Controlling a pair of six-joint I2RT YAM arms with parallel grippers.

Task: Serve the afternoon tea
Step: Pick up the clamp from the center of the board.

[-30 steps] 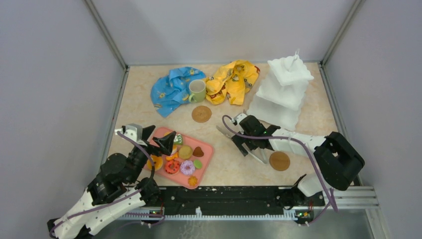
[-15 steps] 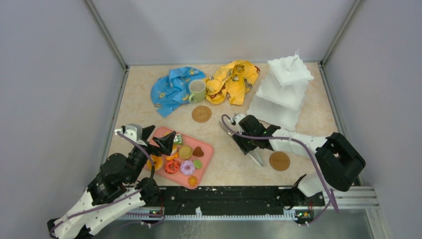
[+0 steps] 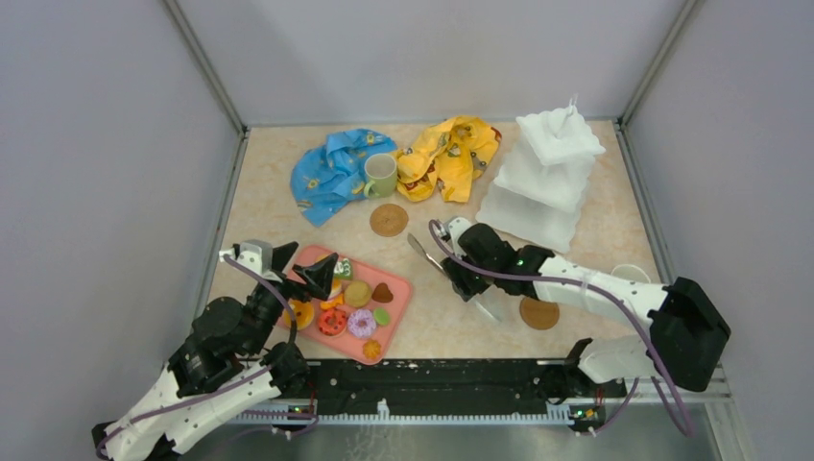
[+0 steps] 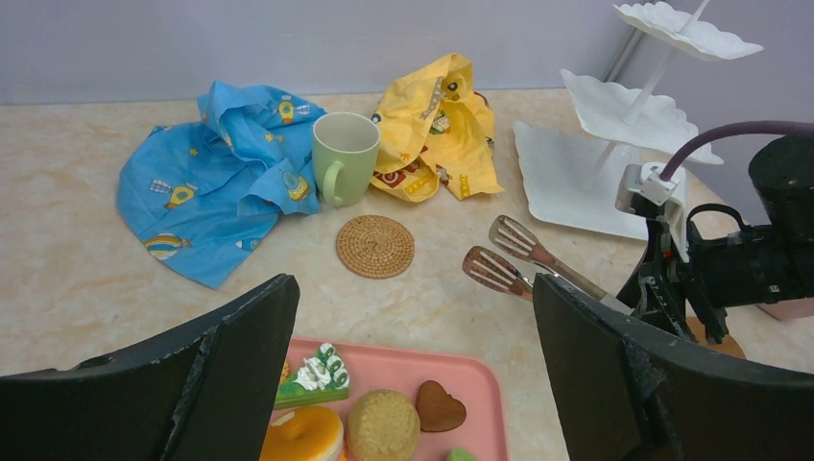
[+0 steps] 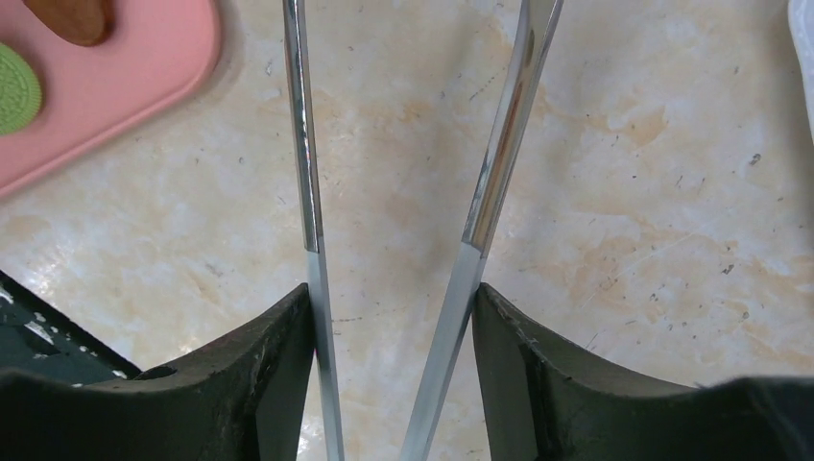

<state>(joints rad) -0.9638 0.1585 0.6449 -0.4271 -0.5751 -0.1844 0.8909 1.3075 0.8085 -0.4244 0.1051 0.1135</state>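
Several toy pastries and donuts point(image 3: 350, 303) lie on the pink tray point(image 3: 398, 288); they also show in the left wrist view point(image 4: 384, 423). My left gripper point(image 3: 302, 269) hangs open and empty over the tray's far left end point(image 4: 413, 307). My right gripper point(image 3: 463, 279) is shut on metal tongs point(image 3: 422, 250), whose two arms run between my fingers point(image 5: 494, 163); the tips point toward the far coaster. The white three-tier stand point(image 3: 542, 173) is at the back right. The pale green mug point(image 3: 380, 175) stands between the cloths. One coaster point(image 3: 389, 220) lies near it, and another point(image 3: 538, 312) lies by my right arm. I cannot make out the white mug.
A blue cloth point(image 3: 331, 173) and a yellow cloth point(image 3: 451, 154) lie crumpled at the back. Grey walls close in the table on three sides. The tong tips point(image 4: 504, 254) hover between the far coaster and the tray.
My right arm has moved the tongs a little to the left, and their tips still point up-left toward the far coaster. The left arm has not moved.
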